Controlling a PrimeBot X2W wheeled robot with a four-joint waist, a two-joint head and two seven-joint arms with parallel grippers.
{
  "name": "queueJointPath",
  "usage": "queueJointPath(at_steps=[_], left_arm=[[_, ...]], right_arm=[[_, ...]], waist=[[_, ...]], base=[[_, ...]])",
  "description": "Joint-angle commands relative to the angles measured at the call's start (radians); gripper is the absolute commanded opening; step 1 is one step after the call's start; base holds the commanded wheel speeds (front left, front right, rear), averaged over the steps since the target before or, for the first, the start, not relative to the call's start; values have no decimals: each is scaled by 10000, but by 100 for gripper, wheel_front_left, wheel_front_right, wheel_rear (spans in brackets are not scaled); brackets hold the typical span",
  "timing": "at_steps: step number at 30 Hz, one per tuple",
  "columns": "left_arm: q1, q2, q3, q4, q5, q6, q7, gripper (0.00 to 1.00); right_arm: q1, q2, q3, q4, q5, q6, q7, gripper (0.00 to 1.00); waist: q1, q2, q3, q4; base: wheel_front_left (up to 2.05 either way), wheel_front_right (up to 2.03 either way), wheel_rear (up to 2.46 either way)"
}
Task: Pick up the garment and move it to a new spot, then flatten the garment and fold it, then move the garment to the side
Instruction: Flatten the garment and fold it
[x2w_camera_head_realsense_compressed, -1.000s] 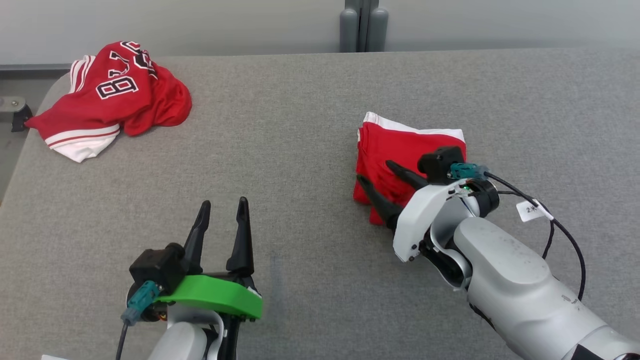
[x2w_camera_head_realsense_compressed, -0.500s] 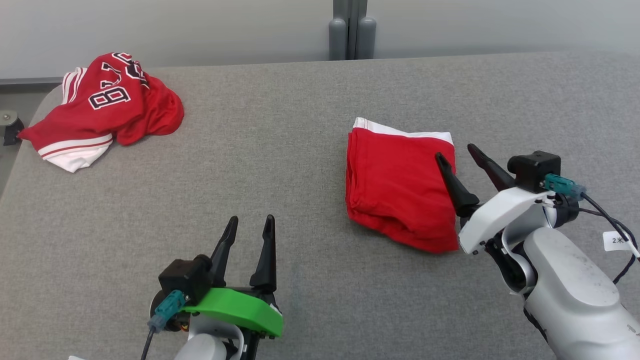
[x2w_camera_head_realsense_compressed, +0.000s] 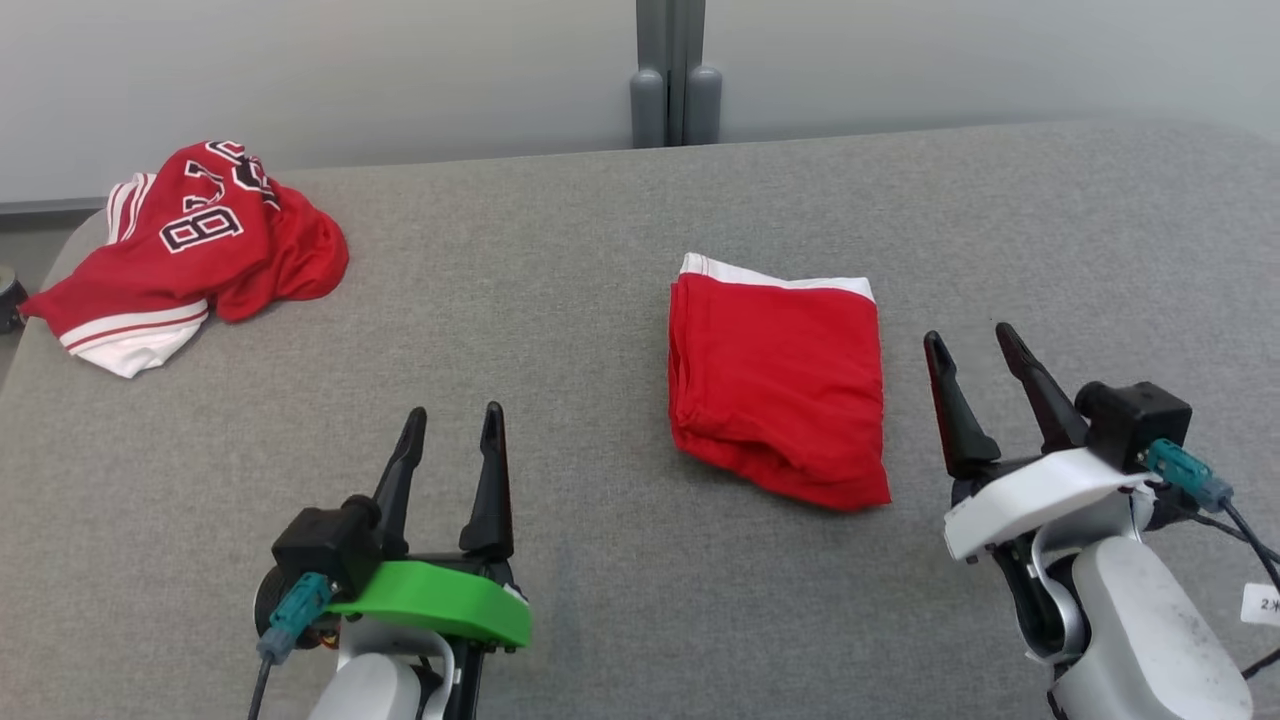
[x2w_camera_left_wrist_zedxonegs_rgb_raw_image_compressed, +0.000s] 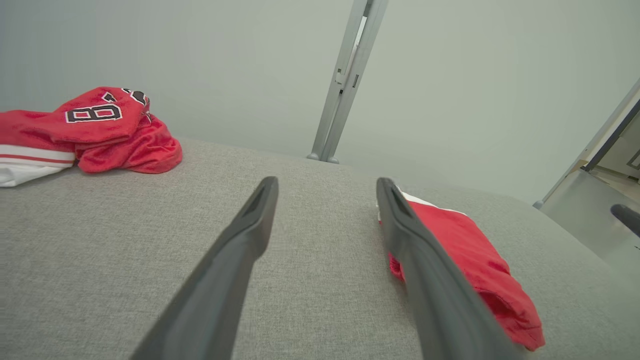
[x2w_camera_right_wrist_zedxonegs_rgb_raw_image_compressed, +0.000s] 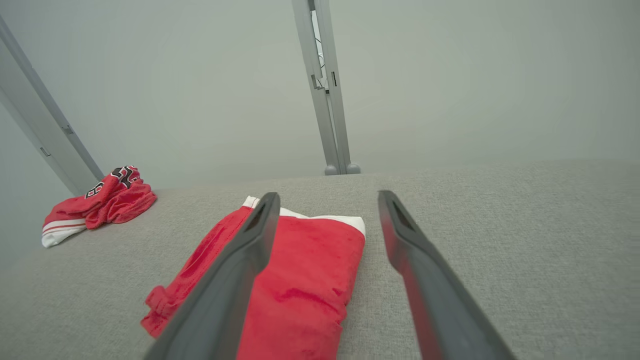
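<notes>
The folded red garment (x2w_camera_head_realsense_compressed: 780, 390) is lying flat on the grey surface (x2w_camera_head_realsense_compressed: 560, 300), a little to the right of its middle and well clear of the far edge. Its white band is running along the side facing that far edge, and its rounded, doubled-over end is pointing toward the near edge. The right gripper (x2w_camera_head_realsense_compressed: 968, 333) is hovering just beside the garment's right side, apart from the cloth, with its two dark fingers spread wide and holding nothing. In the right wrist view one of those fingers is crossing in front of the red cloth while the other is pointing over bare grey fabric. The left gripper (x2w_camera_head_realsense_compressed: 453, 410) is hanging over the near left part of the surface, well apart from the garment, and its fingers are likewise standing spread and empty, aiming toward the far edge. A green bracket (x2w_camera_head_realsense_compressed: 440, 600) is sitting at the base of the left gripper and a white one (x2w_camera_head_realsense_compressed: 1040, 490) at the base of the right. A crumpled red jersey (x2w_camera_head_realsense_compressed: 190, 240) with black-and-white lettering and white striped trim is lying bunched at the far left corner, its pale hem reaching toward the left edge. Beyond the far edge, a grey upright post (x2w_camera_head_realsense_compressed: 668, 75) is rising against the pale wall.
</notes>
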Motion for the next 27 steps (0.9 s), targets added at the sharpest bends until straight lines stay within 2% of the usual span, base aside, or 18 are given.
queueJointPath(at_steps=[1, 6, 12, 27], left_arm=[[289, -44, 155, -43, 257, -10, 2, 100], [678, -149, 731, -105, 612, -94, 0, 100], [1068, -270, 1282, -60, 833, -239, -1, 100], [1082, -454, 1746, 404, 1129, -514, -2, 100]], right_arm=[[344, 155, -155, -245, -216, -10, -57, 100], [1205, 628, -601, -952, -672, -10, -85, 100], [1817, 908, -911, -1384, -863, -10, 55, 100], [2015, 1028, -1059, -1480, -1417, -10, 292, 100]], waist=[[0, 0, -142, -142], [0, 0, -301, -288], [0, 0, -376, -331], [0, 0, -350, -302]], base=[[0, 0, 0], [0, 0, 0], [0, 0, 0], [0, 0, 0]])
